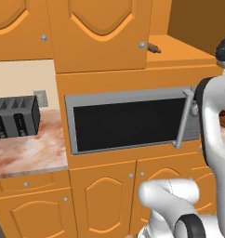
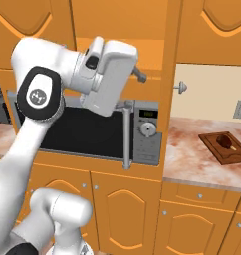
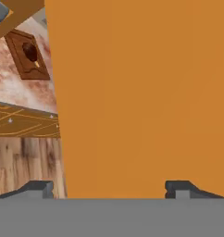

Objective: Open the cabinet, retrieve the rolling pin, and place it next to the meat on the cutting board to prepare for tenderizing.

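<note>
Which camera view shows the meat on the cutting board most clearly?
The right base view: the meat sits upright and unobstructed on the cutting board. The hand view shows it tilted in a corner. The left base view shows a sliver behind the arm.

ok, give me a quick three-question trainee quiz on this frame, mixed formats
1. True or false: the meat lies on the cutting board.
2. Where is the rolling pin?
A. on the cutting board
B. on the shelf inside the cabinet
C. held in the tool
3. Fill in: the tool's jaws stand ____.

Key: 1 true; 2 B; 3 open, fingertips wide apart in the hand view.
</note>
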You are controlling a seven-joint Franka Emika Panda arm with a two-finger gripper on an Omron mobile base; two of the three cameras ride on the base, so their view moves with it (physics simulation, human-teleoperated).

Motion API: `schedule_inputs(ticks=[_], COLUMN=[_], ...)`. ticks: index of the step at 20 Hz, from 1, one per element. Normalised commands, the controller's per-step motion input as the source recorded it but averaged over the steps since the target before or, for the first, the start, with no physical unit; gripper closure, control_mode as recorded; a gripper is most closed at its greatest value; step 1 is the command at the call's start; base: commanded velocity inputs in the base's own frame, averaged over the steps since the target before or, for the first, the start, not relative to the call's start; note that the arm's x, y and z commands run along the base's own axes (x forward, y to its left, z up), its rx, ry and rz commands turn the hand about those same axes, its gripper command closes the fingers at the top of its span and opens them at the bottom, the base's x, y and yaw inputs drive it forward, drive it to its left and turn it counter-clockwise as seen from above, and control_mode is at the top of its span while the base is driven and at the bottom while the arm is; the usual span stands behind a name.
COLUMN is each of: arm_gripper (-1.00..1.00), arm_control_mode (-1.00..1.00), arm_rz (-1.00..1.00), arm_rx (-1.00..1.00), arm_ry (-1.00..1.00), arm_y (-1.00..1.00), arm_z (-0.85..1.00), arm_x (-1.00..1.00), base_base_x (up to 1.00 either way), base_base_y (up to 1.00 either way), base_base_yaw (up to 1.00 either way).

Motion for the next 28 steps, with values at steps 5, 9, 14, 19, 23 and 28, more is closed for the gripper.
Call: schedule_inputs(ticks=[5, 9, 14, 19, 23, 28], arm_gripper=[-1.0, -1.0, -1.0, -1.0, -1.0, -1.0], arm_control_mode=[-1.0, -1.0, -1.0, -1.0, -1.0, -1.0], arm_rz=[0.18, 0.16, 0.13, 0.17, 0.23, 0.31], arm_rx=[0.0, 0.0, 0.06, 0.16, 0.23, 0.28], arm_ry=[-0.14, -0.19, -0.22, -0.21, -0.24, -0.24], arm_y=[0.88, 0.88, 0.97, 0.94, 0.84, 0.5], arm_z=[-0.01, 0.0, 0.0, 0.0, 0.0, 0.0], arm_x=[-0.3, -0.09, 0.0, 0.0, 0.0, 0.09], base_base_x=[0.0, 0.0, 0.0, 0.0, 0.0, 0.0], base_base_y=[0.0, 0.0, 0.0, 0.0, 0.0, 0.0], base_base_yaw=[0.0, 0.0, 0.0, 0.0, 0.0, 0.0])
